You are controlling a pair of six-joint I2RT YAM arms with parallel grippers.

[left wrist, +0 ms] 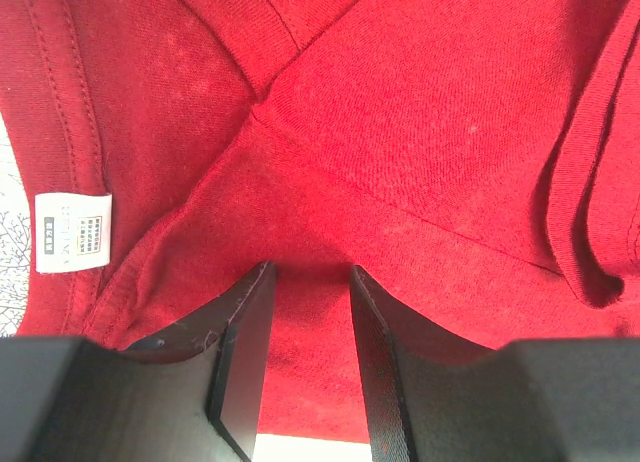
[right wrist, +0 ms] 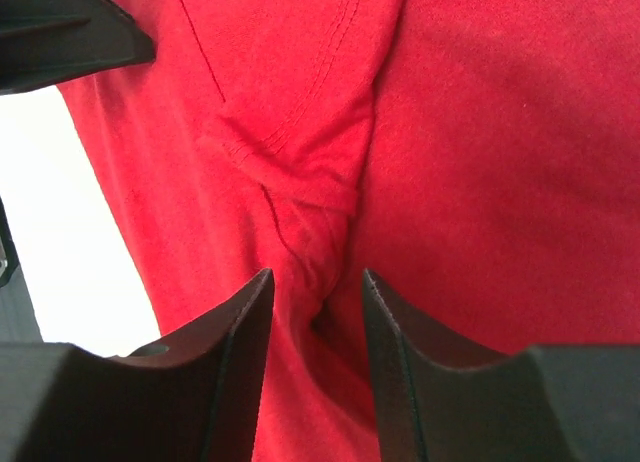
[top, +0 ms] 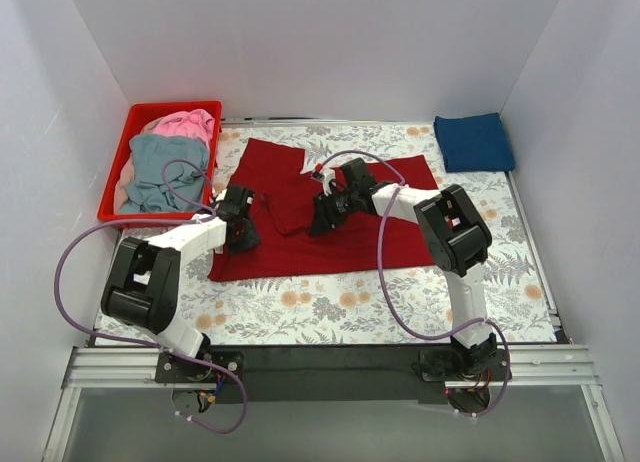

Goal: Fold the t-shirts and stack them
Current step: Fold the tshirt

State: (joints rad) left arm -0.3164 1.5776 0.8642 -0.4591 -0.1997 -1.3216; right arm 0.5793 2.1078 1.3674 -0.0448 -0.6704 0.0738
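Dark red t-shirt (top: 300, 250) spread flat on flowered bench (top: 350, 304), centre. Left tool (left wrist: 310, 274) at shirt's left edge, jaws partly closed, red cloth showing between them; white label (left wrist: 72, 232) nearby. Right tool (right wrist: 317, 279) near collar, jaws half apart astride twisted bunch of same shirt; firm hold or not, cannot tell. Navy t-shirt (top: 474, 142) folded, far right corner. Pink t-shirt, peach t-shirt and grey-blue t-shirt (top: 160, 170) heaped in red basket (top: 170, 106), far left.

Five shirts, one basket (top: 165, 107), one table (top: 300, 304), two robot arms.
Shirts: one dark red shirt (top: 300, 252), one navy shirt (top: 474, 142), one grey-blue shirt (top: 160, 172), one pink shirt (top: 188, 124), one peach shirt. Arms: one left arm (top: 150, 277), one right arm (top: 455, 232).
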